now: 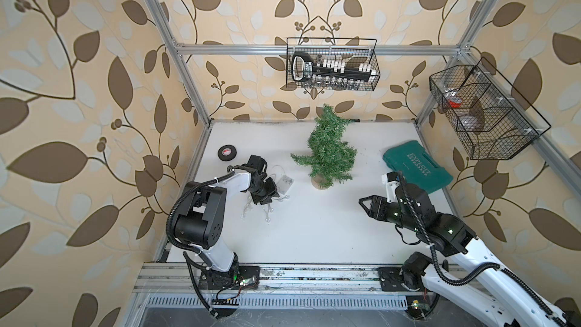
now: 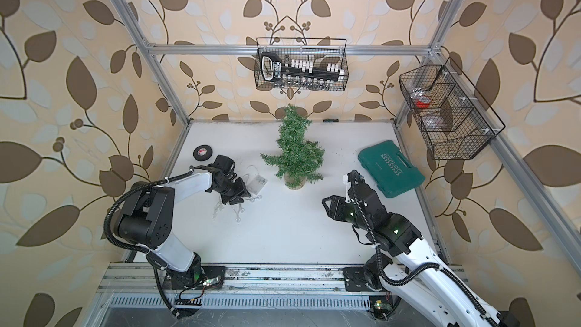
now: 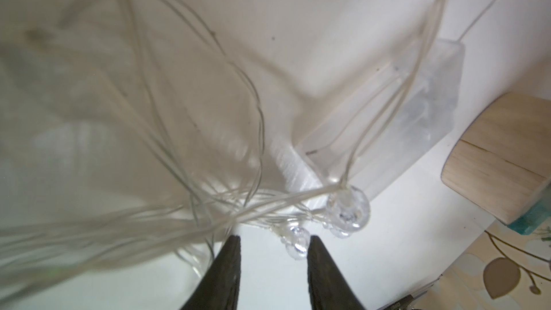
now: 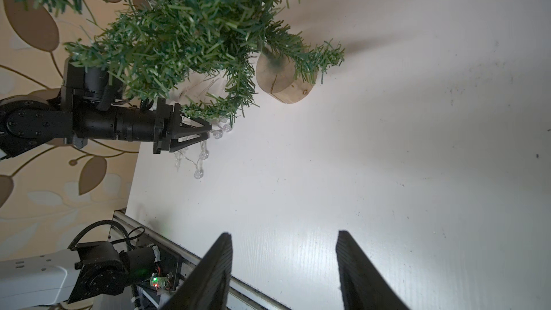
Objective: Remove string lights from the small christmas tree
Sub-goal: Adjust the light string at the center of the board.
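The small christmas tree [image 1: 327, 149] [image 2: 295, 152] stands upright mid-table on its round tan base [image 4: 283, 82], and I see no wire on its green branches. The string lights [image 1: 268, 212] [image 2: 238, 212] lie in a loose tangle on the table left of the tree, beside their clear battery box [image 1: 284, 181] [image 3: 417, 120]. My left gripper [image 1: 272, 198] [image 3: 274, 237] hovers low over that tangle. Its jaws stand apart with bare table between them, wire strands cross one fingertip, and a globe bulb [image 3: 295, 243] sits by the other. My right gripper [image 1: 363, 204] [image 4: 283, 234] is open and empty, right of and nearer than the tree.
A black tape roll [image 1: 227, 152] lies at the far left of the table. A green tool case [image 1: 418, 168] sits by the right edge. Two wire baskets hang on the frame, one at the back [image 1: 331, 64] and one at the right [image 1: 484, 111].
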Controlling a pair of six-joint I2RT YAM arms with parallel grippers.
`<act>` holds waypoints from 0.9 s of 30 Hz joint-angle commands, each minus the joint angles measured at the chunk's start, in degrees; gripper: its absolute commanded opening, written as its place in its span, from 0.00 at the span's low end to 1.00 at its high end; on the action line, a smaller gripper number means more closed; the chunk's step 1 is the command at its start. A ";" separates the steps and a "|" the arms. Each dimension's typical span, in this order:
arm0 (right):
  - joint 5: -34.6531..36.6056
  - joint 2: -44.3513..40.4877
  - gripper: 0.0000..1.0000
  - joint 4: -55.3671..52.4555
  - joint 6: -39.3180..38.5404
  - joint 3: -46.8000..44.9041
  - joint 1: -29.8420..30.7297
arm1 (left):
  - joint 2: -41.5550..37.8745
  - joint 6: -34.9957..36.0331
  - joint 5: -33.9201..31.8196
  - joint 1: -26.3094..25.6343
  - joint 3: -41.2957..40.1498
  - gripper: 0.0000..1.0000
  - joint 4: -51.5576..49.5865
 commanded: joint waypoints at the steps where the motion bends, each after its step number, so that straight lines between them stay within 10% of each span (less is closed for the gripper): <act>1: 0.11 -0.84 0.55 -1.48 -1.48 1.95 -0.35 | -4.55 0.42 -1.99 -1.05 3.41 0.38 -4.23; 12: -0.75 -0.23 0.55 -1.25 -2.61 1.92 -1.25 | 0.22 -8.28 -4.62 -13.28 12.13 0.38 3.65; 27: -0.36 -0.22 0.55 -4.53 -4.13 5.46 -2.33 | 14.26 -11.41 -3.40 -13.87 17.01 0.37 10.11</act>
